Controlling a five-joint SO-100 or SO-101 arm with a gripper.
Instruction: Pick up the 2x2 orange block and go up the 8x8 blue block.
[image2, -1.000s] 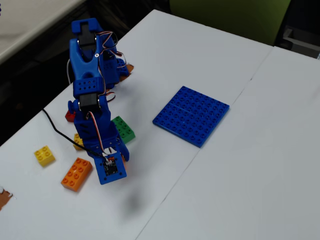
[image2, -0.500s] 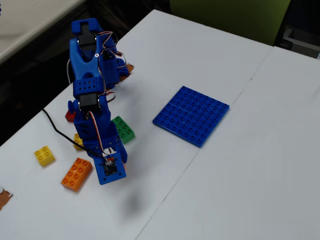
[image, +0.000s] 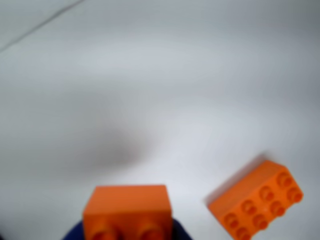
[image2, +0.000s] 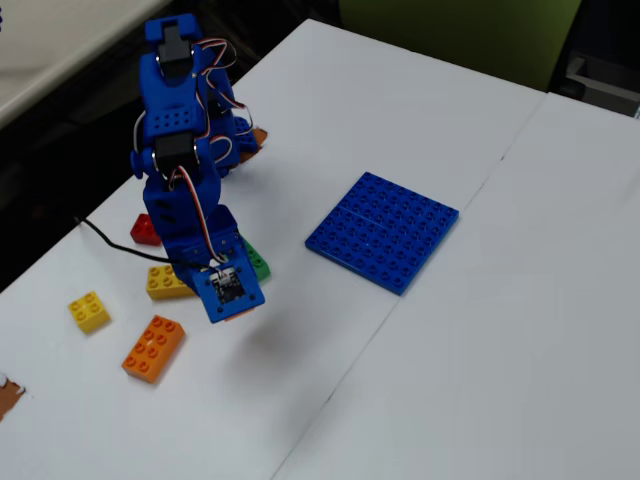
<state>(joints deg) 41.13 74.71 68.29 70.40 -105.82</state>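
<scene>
The 2x2 orange block (image: 127, 210) sits between my blue jaws at the bottom edge of the wrist view, two of its studs facing the camera. My gripper (image: 127, 234) is shut on it and held above the white table. In the fixed view the gripper (image2: 232, 305) hangs under the blue arm, left of the 8x8 blue block (image2: 383, 230), with a shadow on the table below it. Only an orange sliver of the held block (image2: 241, 314) shows there. The blue baseplate lies flat and bare, well to the right of the gripper, and is out of the wrist view.
A longer 2x4 orange brick (image2: 153, 347) lies below-left of the gripper and also shows in the wrist view (image: 257, 202). A small yellow brick (image2: 88, 311), another yellow brick (image2: 165, 283), a green brick (image2: 257, 264) and a red brick (image2: 145, 230) lie near the arm's base.
</scene>
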